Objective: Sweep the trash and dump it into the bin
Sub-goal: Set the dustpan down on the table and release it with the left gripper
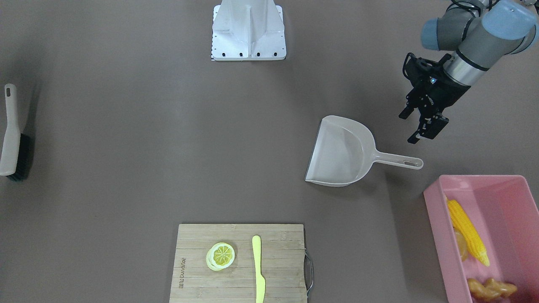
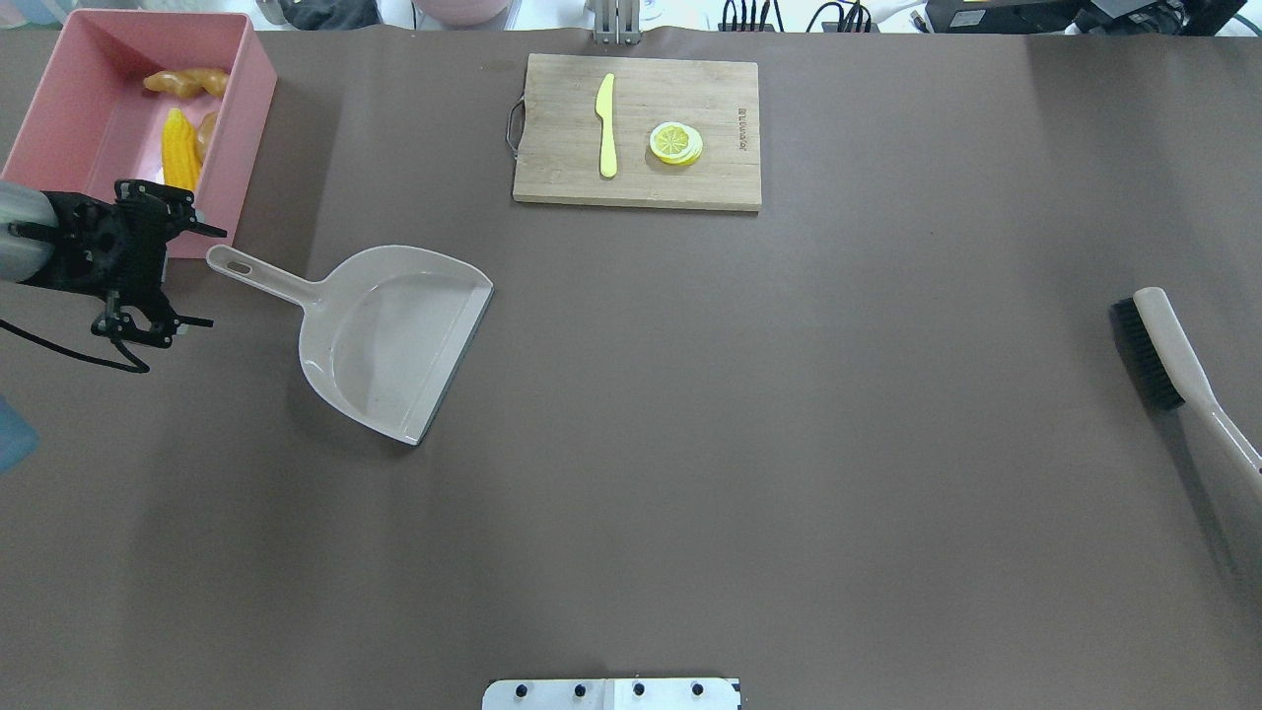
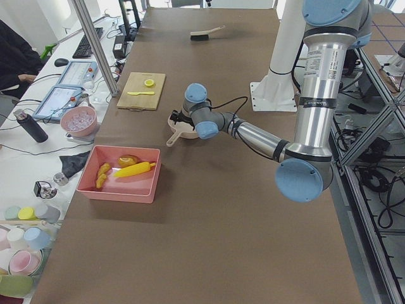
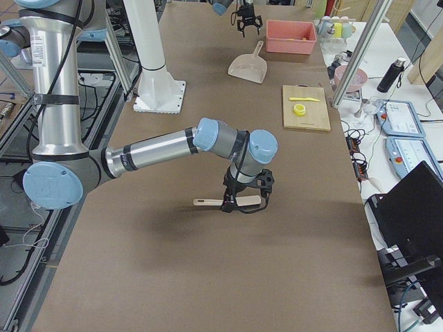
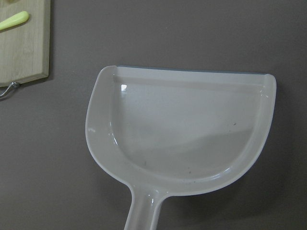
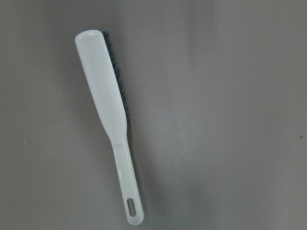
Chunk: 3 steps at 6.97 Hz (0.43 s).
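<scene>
The trash lies inside the pink bin [image 1: 437,219]: a yellow corn cob [image 1: 467,231], a tan-orange ginger root [image 1: 490,288] and a brown potato [image 1: 460,248] half hidden by the corn. In the overhead view the bin [image 2: 248,118] stands at the far left corner with the corn [image 2: 179,150] and the ginger [image 2: 187,81] in it. My left gripper [image 1: 407,128] [image 2: 212,278] hangs open and empty just behind the handle end of the empty dustpan [image 1: 341,151] [image 2: 394,335]. My right gripper [image 4: 242,202] hovers over the brush [image 4: 228,203]; it is open.
The brush [image 2: 1173,355] [image 6: 108,105] lies flat on the right part of the table. A wooden cutting board [image 2: 562,118] at the far middle holds a lemon slice [image 2: 675,143] and a yellow-green knife [image 2: 606,123]. The robot's base [image 1: 248,29] stands at the near edge.
</scene>
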Each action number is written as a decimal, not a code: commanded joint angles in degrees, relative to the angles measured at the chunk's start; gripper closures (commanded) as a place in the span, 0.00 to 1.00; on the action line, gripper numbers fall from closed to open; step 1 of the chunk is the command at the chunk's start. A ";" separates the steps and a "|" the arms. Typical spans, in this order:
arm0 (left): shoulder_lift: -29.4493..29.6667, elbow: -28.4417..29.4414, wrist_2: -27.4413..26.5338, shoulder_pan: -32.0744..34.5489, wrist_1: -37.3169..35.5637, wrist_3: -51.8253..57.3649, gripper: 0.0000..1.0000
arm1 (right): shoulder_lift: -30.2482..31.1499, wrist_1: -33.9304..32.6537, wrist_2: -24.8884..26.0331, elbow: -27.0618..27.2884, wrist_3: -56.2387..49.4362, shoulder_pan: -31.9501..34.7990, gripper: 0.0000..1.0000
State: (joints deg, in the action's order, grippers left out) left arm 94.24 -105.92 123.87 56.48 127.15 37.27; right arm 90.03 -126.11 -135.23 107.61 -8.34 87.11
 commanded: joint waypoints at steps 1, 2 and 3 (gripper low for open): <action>0.50 -0.34 8.97 11.14 -11.33 -0.35 0.02 | 0.06 0.16 0.49 0.23 -2.81 4.19 0.00; 1.29 -0.34 10.68 15.38 -15.32 -0.79 0.02 | 0.32 0.08 0.49 0.32 -3.69 6.47 0.00; 1.21 -0.51 10.87 19.51 -16.23 -5.32 0.02 | 0.93 -0.01 0.49 0.84 -3.70 8.58 0.00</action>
State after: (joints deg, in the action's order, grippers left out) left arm 95.23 -106.29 133.42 70.87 113.68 35.49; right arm 90.42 -126.03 -134.78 108.01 -11.61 93.10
